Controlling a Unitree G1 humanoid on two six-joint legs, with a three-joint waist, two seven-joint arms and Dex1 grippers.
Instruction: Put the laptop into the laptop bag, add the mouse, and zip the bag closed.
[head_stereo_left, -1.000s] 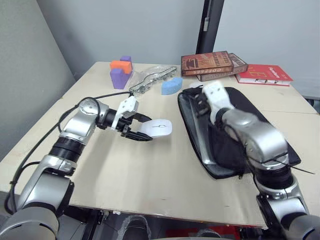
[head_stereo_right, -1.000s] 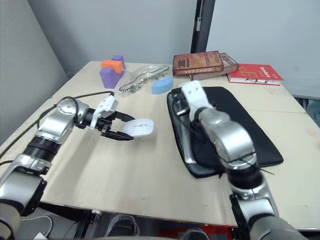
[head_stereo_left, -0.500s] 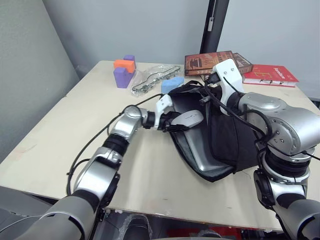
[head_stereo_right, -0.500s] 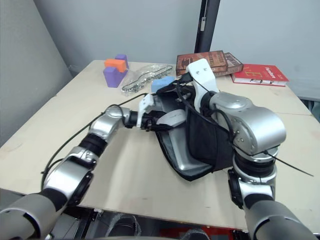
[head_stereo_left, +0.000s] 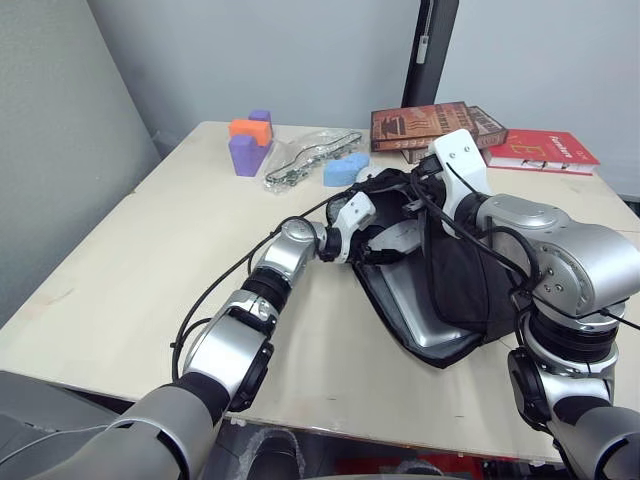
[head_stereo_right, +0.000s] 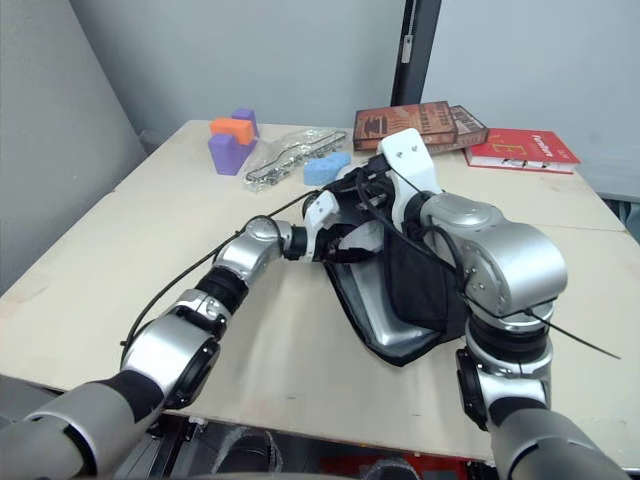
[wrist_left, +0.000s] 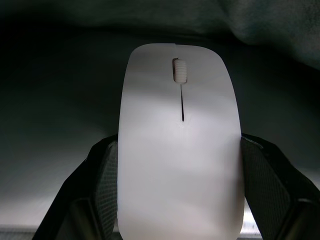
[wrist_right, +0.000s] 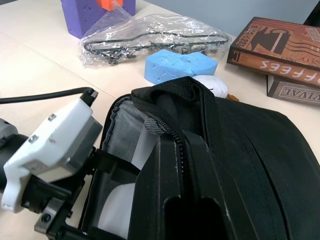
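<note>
I see one laptop bag (head_stereo_left: 470, 290) of flat black fabric on the right half of the pale wooden table (head_stereo_left: 140, 260), its top flap lifted, and one silver laptop (head_stereo_left: 420, 315) with a smooth metal lid inside it. My right gripper (wrist_right: 185, 165) has its jaws clamped on the bag's zippered upper edge, holding the mouth up. My left gripper (head_stereo_left: 385, 235) has its jaws closed on the one mouse (wrist_left: 180, 145), flat, glossy white and oval, at the bag's opening. At the far side lie three books (head_stereo_left: 470, 130), one blue sponge block (head_stereo_left: 345, 170), one crinkled clear plastic packet (head_stereo_left: 305, 155) and one purple block (head_stereo_left: 245, 150) bearing an orange piece.
</note>
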